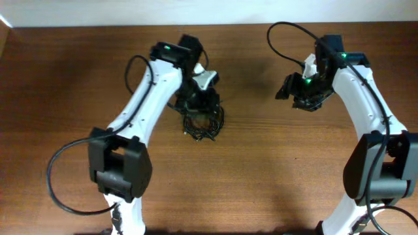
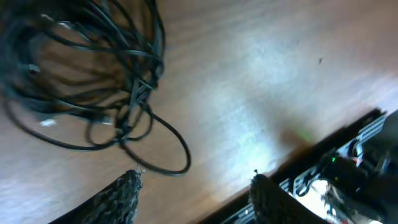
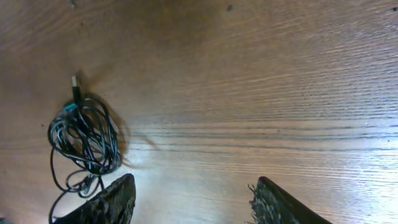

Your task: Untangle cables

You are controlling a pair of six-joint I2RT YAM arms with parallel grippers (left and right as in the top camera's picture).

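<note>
We see the cables [image 1: 202,121] as one small tangle of thin black cords, wound loosely into overlapping loops on a brown wooden table [image 1: 261,176]. A short plug [image 3: 76,86] with a silvery tip sticks out of the far end of the bunch. The left pincer [image 1: 199,98] hangs well above the tangle. In its wrist view, most of the coil lies ahead of the fingers and off to one side. A single loose loop trails back toward one fingertip [image 2: 127,186] in that view, but it does not touch. The left pincer's two dark, rough-textured fingers stand apart, with only bare wood between them and nothing held. The white left arm [image 1: 140,104] reaches diagonally from the near edge of the table up to the bunch, its wrist bent downward. The right pincer [image 1: 304,98] hovers over open wood, well apart from the tangle, which lies off to its side. Its fingers are also spread and hold nothing. The right arm [image 1: 366,111] comes up from the near right corner and curves inward, its wrist tipped toward the table.
</note>
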